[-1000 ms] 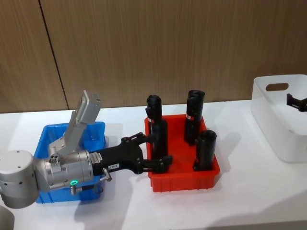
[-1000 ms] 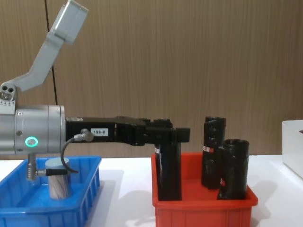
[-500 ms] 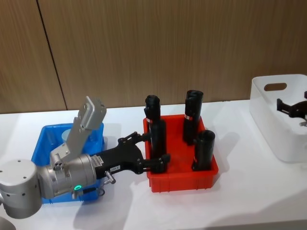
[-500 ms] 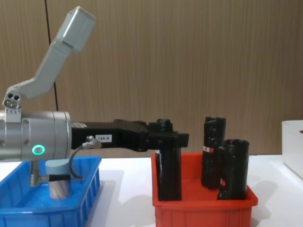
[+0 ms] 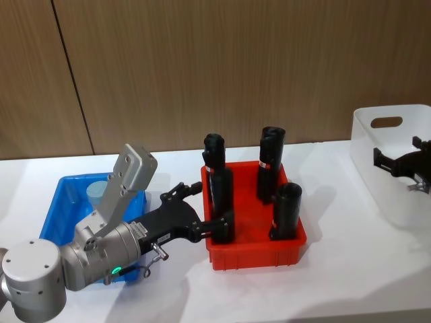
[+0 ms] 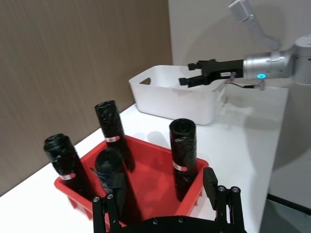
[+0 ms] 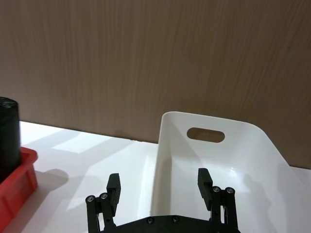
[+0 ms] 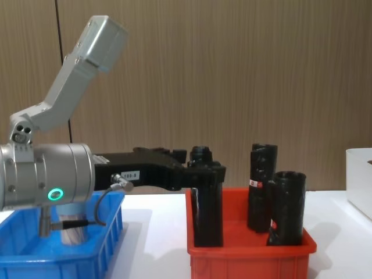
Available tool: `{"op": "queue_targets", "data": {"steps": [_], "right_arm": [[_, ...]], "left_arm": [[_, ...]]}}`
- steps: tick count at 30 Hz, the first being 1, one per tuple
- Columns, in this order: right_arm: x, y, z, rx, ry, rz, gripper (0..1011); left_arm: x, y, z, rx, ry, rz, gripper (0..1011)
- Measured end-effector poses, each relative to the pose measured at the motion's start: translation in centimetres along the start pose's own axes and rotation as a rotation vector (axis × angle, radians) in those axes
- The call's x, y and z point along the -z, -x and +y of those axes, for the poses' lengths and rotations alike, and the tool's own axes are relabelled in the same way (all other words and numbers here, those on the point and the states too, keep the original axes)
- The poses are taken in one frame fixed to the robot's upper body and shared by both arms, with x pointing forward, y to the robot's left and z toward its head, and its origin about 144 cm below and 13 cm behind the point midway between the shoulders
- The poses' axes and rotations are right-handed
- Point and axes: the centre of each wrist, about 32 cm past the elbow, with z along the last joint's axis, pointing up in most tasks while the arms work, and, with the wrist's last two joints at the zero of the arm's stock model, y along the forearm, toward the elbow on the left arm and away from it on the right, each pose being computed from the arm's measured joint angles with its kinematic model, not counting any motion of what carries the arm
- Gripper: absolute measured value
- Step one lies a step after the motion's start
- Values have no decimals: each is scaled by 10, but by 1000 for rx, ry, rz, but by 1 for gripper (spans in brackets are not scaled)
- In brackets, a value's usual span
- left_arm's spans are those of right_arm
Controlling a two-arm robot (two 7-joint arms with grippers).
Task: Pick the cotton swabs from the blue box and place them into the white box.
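One cotton swabs tub with a pale lid stands at the back of the blue box on the left; in the chest view the tub is half hidden behind my left arm. My left gripper is open and empty, reaching over the left edge of the red bin; its fingers straddle a black tube. The white box sits at the far right. My right gripper hovers open and empty at the white box's left wall.
The red bin holds several tall black tubes with red-white labels, between the blue and white boxes. Bare white tabletop lies in front of the bins. A wood-panel wall stands behind.
My left arm has pulled back toward me, uncovering the tub in the blue box, its fingers still open at the red bin's edge. My right gripper has shifted left across the white box.
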Motion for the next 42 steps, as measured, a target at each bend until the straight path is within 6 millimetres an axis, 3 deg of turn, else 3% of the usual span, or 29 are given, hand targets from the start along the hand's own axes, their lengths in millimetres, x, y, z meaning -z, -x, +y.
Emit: {"op": "queue_targets", "data": {"steps": [21,42], "right_arm": [[6,45,-33,-57,-55,7,1002],[5,90,-79,-117,-114,40,1002]], "left_arm": [[5,34,2,-217,28,-74,1004],[7,69,5,-430,84,-129,1004]]}}
